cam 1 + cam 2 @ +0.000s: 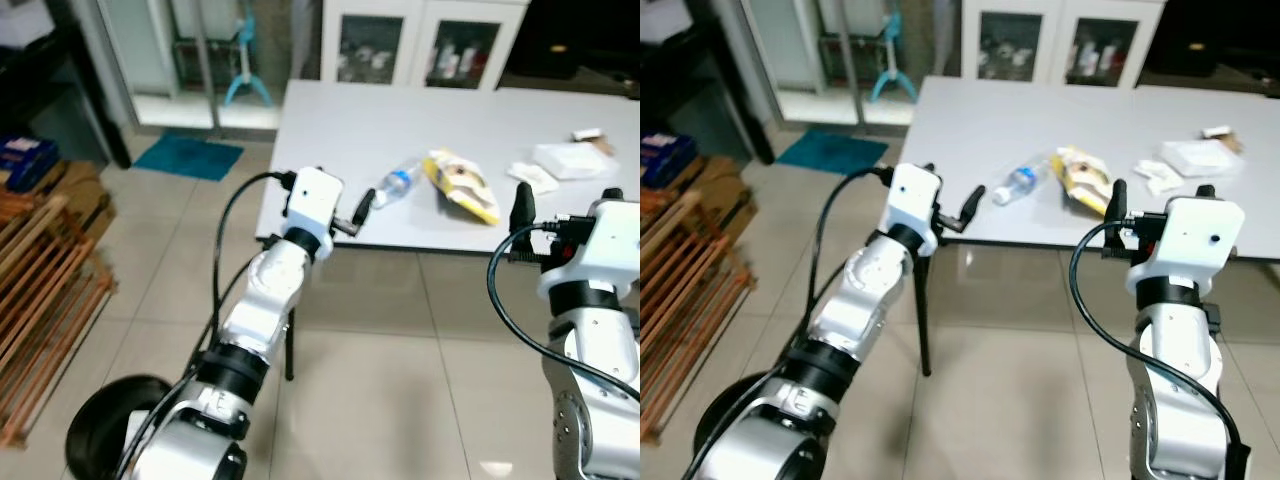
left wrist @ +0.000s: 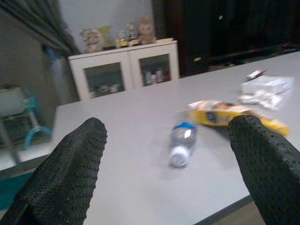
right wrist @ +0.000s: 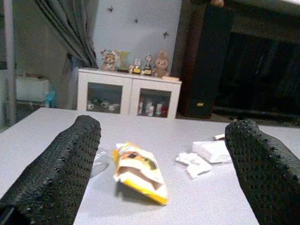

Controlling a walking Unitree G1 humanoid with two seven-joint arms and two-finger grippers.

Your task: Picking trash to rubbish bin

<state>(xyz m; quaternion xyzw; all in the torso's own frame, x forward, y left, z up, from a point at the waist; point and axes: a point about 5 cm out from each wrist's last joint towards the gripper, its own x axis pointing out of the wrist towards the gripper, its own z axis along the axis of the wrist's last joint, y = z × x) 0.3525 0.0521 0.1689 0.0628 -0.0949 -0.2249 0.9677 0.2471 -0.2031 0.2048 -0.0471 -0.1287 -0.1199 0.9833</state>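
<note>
**Both claws raised at the counter edge, trash untouched**

Left claw [image 2: 168, 159] spread wide, empty, at the near edge of the white counter [image 1: 340, 130]. Right claw [image 3: 161, 159] also spread, empty, held before the same edge. On the counter: clear plastic bottle [image 1: 398, 182] on its side, yellow snack bag [image 1: 460, 187] just beside it, crumpled white tissues [image 1: 533, 175] further right. Black bin [image 1: 105, 425] on the floor by the left arm.

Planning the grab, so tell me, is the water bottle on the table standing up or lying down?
Lying down. The water bottle rests on its side on the table, beside the yellow snack bag.
</note>
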